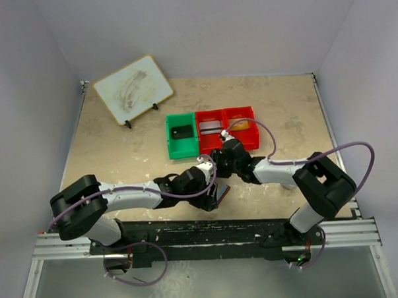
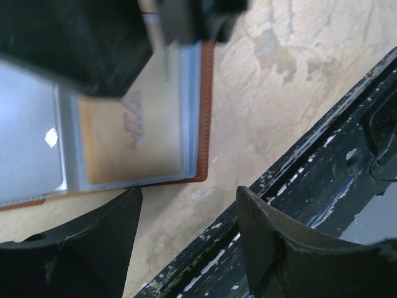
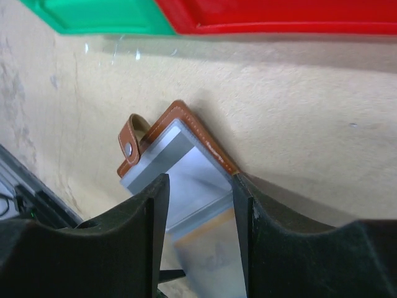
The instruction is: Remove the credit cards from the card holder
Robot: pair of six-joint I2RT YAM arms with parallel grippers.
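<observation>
The card holder (image 3: 186, 167) lies open on the table, brown leather with pale blue-grey inner panels and a snap tab (image 3: 130, 146). A tan card (image 2: 136, 136) sits inside one clear sleeve. My right gripper (image 3: 198, 186) stands open, right over the holder, one finger on each side of the inner panel; whether they touch it I cannot tell. Its dark fingers (image 2: 80, 49) cover the holder's far part in the left wrist view. My left gripper (image 2: 189, 205) is open just short of the holder's near edge (image 2: 186, 180), with bare table and part of the black front rail showing between its fingers. From above, both grippers meet at the holder (image 1: 223, 193).
A green bin (image 1: 182, 135) with a dark item and two red bins (image 1: 226, 127) stand just behind the holder. A white board on a stand (image 1: 133, 88) is at the back left. The black front rail (image 2: 322, 149) runs close beside my left gripper.
</observation>
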